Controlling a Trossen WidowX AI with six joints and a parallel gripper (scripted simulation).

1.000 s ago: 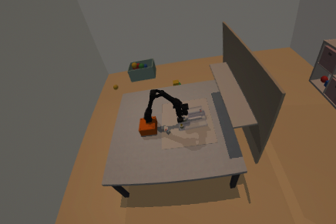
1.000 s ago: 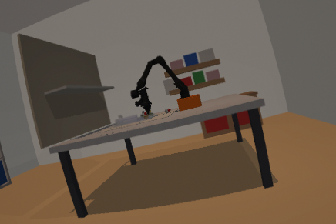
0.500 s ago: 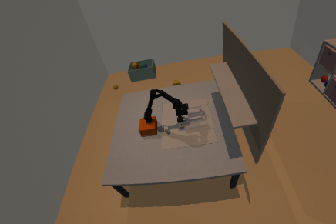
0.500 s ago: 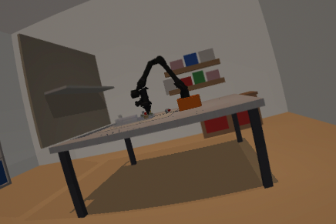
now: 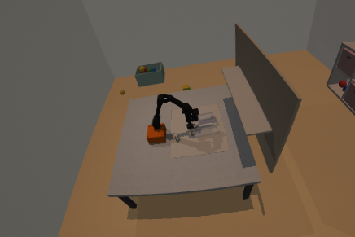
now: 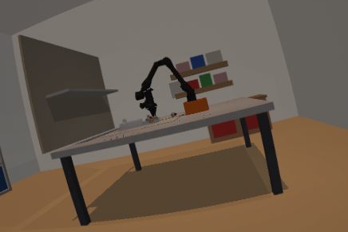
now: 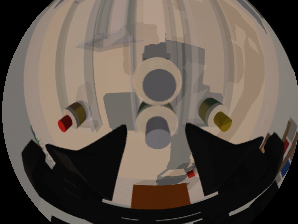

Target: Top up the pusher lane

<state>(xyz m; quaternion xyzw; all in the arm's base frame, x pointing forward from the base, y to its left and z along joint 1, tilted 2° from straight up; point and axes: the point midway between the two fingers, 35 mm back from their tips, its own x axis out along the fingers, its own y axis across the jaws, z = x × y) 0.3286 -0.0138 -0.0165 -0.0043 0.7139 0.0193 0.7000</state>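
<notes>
My gripper (image 7: 156,128) (image 6: 154,116) is open. Its fingertips stand on either side of the front grey-lidded jar (image 7: 158,139), with a gap to each side of it. This jar looks upright. The rear grey-lidded jar (image 7: 159,85) stands directly behind it in the same middle lane, and the two look touching or nearly so. The white lane rack (image 5: 209,125) runs away from the arm. The low front stop and the pusher plate cannot be made out clearly. In the top and exterior views the arm and small scale hide the details.
A red-lidded jar (image 7: 65,123) stands left of the gripper and a yellow-lidded jar (image 7: 222,121) right of it, in the side lanes. A loose red-marked item (image 7: 191,174) (image 6: 174,114) lies near the orange base (image 7: 160,196) (image 5: 156,134). A raised shelf (image 5: 246,100) is beyond the rack.
</notes>
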